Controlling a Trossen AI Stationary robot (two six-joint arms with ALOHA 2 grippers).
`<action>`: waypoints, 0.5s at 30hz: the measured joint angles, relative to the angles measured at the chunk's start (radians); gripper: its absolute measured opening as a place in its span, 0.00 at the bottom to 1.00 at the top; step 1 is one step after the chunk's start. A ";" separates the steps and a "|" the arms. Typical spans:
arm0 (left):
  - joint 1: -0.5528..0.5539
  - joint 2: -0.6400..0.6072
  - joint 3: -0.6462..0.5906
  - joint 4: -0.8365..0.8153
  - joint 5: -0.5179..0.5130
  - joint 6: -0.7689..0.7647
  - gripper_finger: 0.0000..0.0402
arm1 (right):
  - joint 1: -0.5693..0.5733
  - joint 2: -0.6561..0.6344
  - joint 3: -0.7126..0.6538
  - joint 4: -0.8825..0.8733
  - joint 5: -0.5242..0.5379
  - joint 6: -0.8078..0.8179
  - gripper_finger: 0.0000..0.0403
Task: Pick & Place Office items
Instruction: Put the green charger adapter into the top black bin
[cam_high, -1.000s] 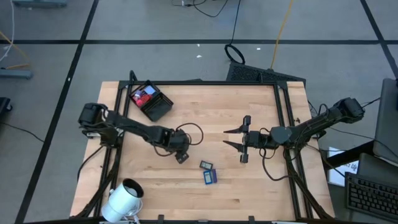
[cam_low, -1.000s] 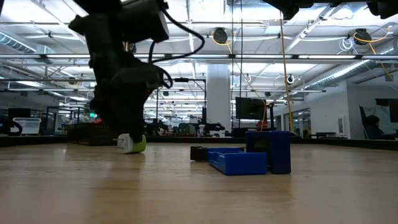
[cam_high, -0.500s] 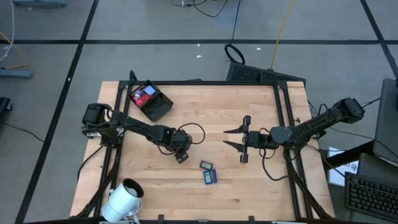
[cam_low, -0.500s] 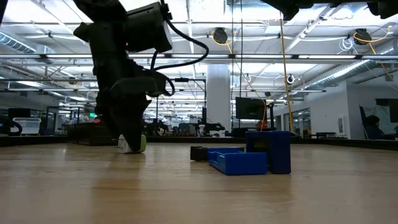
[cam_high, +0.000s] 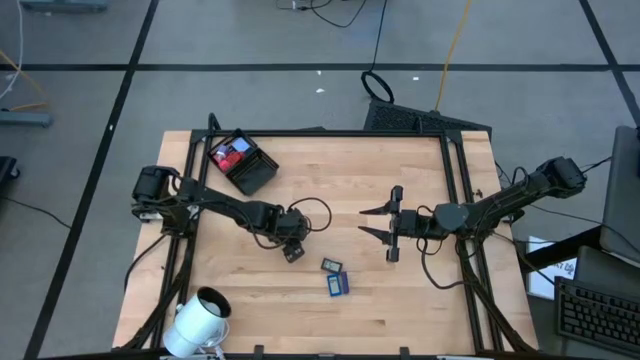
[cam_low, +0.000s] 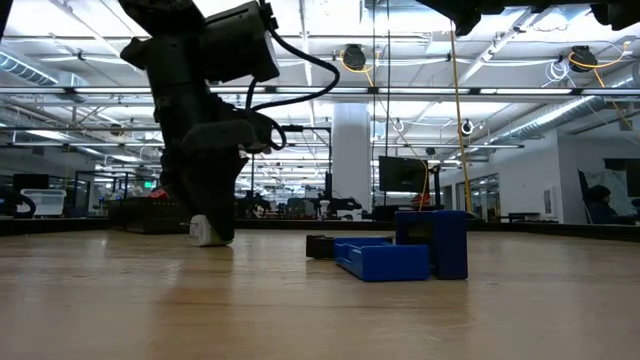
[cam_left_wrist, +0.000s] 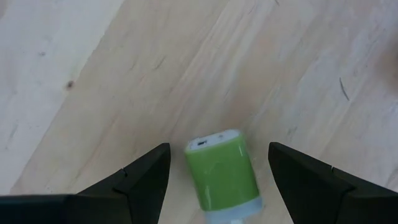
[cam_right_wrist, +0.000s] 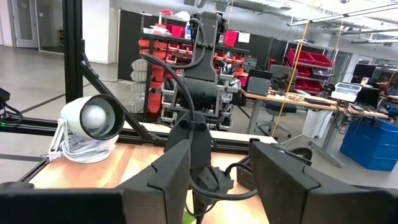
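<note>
- Green-and-white item (cam_left_wrist: 222, 175): small rounded block, lime-green body with a white end, a small dark slot in its far edge; lying flat on the wooden surface (cam_high: 400, 290).
- Left end effector (cam_high: 291, 250) is hovering low over that item near the middle of the surface, fingers spread, one on each side, not touching it in the left wrist view.
- In the low view the item (cam_low: 204, 230) is showing only as a white bit at the foot of the left end effector (cam_low: 212, 205).
- Three items are sitting just right of it: a small black one, a bright blue one and a dark blue one, close together; low view is showing the blue piece (cam_low: 385, 260) as a flat slab with an upright block behind.
- Black tray (cam_high: 241, 163) at the far left corner is holding red and blue pieces.
- White cylinder (cam_high: 200, 319) is sitting at the near left edge.
- Right end effector (cam_high: 378, 222) is waiting right of centre, fingers apart, holding nothing.
- No readable writing or labels.
</note>
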 joint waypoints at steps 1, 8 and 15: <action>0.000 0.000 0.000 -0.005 0.005 0.000 0.67 | 0.000 0.000 0.000 0.000 0.000 0.000 0.38; 0.001 0.000 0.000 -0.015 0.003 -0.024 0.67 | 0.000 0.000 0.000 0.000 0.000 -0.001 0.38; 0.001 0.000 0.000 0.002 0.003 -0.005 0.67 | 0.000 0.000 0.000 0.000 0.000 -0.002 0.38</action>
